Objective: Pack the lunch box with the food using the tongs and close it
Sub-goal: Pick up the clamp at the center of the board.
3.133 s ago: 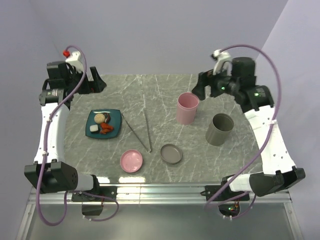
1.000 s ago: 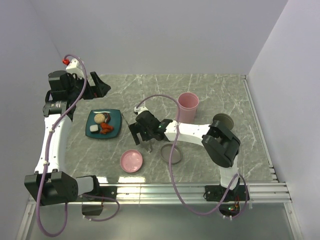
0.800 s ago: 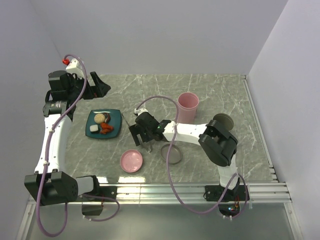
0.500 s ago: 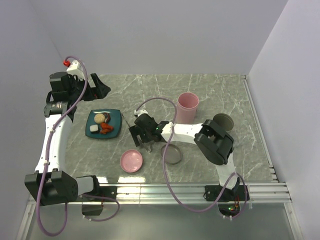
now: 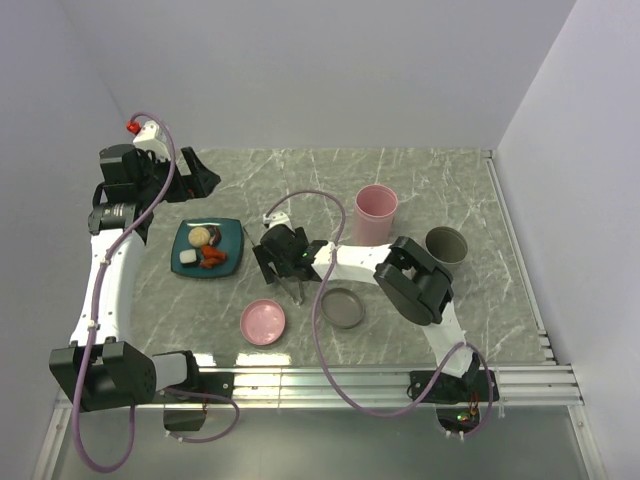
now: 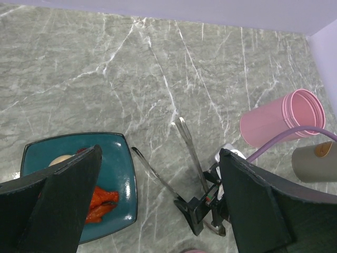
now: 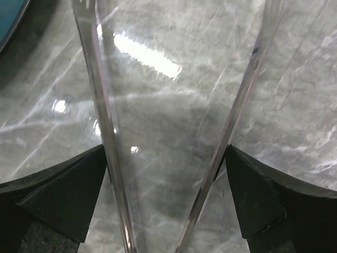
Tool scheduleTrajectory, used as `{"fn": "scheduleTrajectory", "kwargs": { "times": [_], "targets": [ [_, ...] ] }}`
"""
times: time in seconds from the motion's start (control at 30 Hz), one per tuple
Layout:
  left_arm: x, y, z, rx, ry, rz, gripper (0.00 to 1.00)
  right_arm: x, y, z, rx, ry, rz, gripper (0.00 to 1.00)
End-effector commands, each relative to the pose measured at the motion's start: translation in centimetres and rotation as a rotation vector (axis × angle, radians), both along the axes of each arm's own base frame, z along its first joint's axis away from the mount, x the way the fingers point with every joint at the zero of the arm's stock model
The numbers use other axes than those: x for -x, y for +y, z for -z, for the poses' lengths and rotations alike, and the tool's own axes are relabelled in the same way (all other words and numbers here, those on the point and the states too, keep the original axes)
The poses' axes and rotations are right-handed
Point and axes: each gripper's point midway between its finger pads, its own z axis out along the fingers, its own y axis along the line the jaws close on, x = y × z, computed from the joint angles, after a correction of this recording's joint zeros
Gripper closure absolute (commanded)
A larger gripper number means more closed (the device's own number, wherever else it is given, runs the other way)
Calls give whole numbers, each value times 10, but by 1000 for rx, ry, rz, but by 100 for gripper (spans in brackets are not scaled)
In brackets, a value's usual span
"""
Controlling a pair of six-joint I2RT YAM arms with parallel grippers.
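Spreading beneath pale lavender walls (image 5: pixel 320 70), the grey white-veined marble counter (image 5: pixel 330 180) carries everything; the left end effector (image 5: pixel 198 175) hangs released over its far-left corner; the right end effector (image 7: pixel 166 176), jaws unclenched, straddles the tongs (image 7: pixel 102 105) mid-counter; food (image 5: pixel 205 250) sits on the teal plate (image 5: pixel 232 232).

2 white robot arms with black joints, seen from above, their bases at the bottom of the view. The left arm (image 5: pixel 105 280) stretches up the left side to the far corner, where its wrist turns inward to the right. The left gripper (image 5: pixel 195 178) is raised and angled down toward the middle, its 2 black fingers (image 6: pixel 58 195) spread wide apart. The right arm (image 5: pixel 350 262) folds sharply at its elbow and reaches low to the left, across the middle. The right gripper (image 5: pixel 272 268) points down, close to the surface, its 2 black fingers (image 7: pixel 58 190) spread wide.
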Motion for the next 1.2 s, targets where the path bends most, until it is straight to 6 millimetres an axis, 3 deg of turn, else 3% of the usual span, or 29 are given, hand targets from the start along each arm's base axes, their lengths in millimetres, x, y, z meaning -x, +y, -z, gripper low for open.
{"fn": "scheduleTrajectory", "kwargs": {
  "times": [0.0,0.67,0.83,0.97,1.17],
  "targets": [
    [2,1,-16,-33,-71,4,1,-8,1,7,18,-23,40,0],
    [4,5,-10,-57,-66,-7,1,-12,-3,16,38,-5,37,6],
    [5,5,-11,-58,-71,-6,1,-9,-4,-11,-2,-18,7,14],
    [6,4,-11,-52,-68,-4,1,-7,-2,-51,-54,-58,-34,23],
    [7,2,-17,-40,-80,-1,0,-9,-10,-87,-77,-72,-64,25]
  ]
}}
